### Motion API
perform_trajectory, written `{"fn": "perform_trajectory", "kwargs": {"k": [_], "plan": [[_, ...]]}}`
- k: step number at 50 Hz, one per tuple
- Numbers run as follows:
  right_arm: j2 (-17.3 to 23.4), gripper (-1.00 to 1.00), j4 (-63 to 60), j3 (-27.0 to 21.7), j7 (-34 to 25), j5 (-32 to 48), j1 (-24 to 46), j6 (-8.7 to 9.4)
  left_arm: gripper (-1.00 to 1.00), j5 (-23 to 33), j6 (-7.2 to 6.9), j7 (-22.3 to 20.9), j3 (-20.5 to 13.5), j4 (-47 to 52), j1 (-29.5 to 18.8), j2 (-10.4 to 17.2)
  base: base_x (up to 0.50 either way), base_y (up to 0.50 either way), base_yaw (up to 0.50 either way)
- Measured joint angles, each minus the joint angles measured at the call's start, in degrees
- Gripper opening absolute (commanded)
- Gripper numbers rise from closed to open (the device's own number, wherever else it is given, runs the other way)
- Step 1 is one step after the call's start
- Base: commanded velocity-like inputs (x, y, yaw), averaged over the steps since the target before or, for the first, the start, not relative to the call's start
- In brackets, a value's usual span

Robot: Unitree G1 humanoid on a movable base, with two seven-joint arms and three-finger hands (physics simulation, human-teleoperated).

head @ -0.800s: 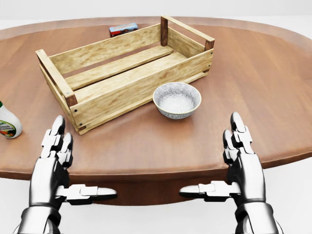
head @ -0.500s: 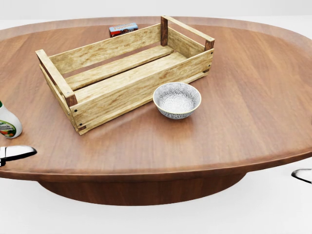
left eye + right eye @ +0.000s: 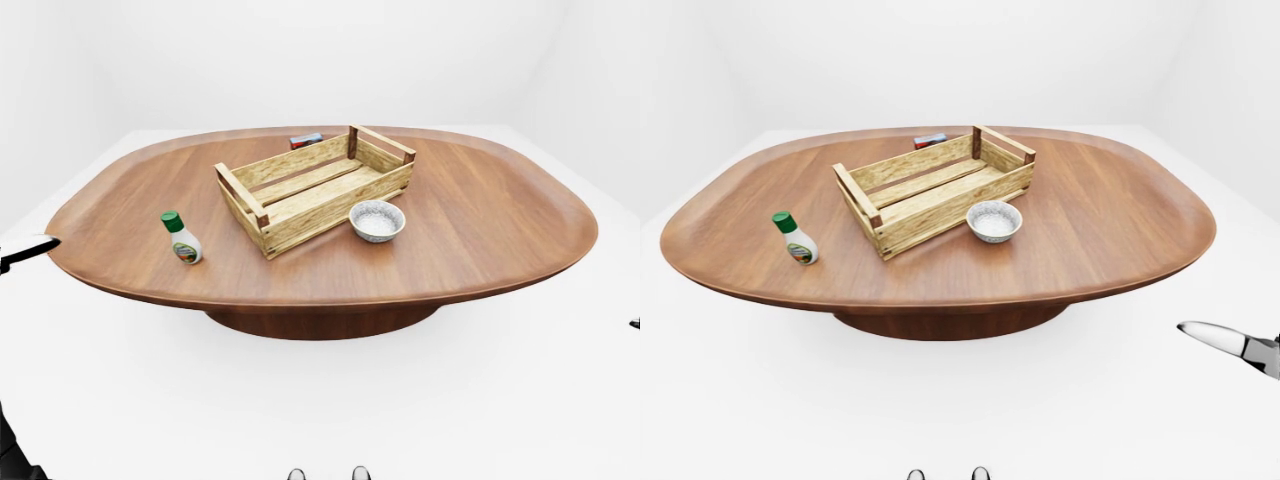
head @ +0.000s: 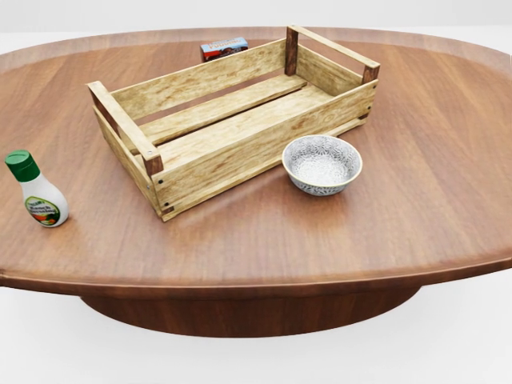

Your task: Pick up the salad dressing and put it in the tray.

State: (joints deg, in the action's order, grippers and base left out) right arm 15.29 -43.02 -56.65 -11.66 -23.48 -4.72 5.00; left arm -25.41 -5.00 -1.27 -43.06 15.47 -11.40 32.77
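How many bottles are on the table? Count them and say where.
1. The bottle stands upright near the table's left edge in the head view, left of the crate.

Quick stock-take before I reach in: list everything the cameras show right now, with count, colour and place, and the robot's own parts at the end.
Table: one, brown wood, rounded, fills the head view.
Tray: one, pale slatted wood crate with darker corner posts, centre of the table, nothing visible inside.
Salad dressing: one, white bottle with green cap, upright, left of the tray, apart from it.
Bowl: one, grey-white patterned, just right of the tray's near wall; whether they touch is unclear.
Small box: one, blue and red, beyond the tray at the table's top edge.
Left hand: a silver fingertip at the left edge of the left-eye view, off the table.
Right hand: silver finger at the right edge of the right-eye view, below the table's level.
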Motion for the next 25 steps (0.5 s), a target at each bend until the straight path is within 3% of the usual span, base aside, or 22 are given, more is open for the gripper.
{"fn": "perform_trajectory", "kwargs": {"k": [13, 25], "plan": [[-0.43, 1.00, 1.00, 1.24, -0.09, 7.16, 0.79, 0.00, 1.00, -0.92, 0.00, 0.53, -1.73, -1.27, 0.00, 2.04, 0.11, 0.50, 0.00], [-1.16, 1.00, 1.19, 2.37, -0.77, 9.43, 0.64, 0.00, 1.00, -0.62, 0.00, 0.41, -1.85, -1.73, 0.04, 2.25, 0.33, 0.43, 0.00]]}}
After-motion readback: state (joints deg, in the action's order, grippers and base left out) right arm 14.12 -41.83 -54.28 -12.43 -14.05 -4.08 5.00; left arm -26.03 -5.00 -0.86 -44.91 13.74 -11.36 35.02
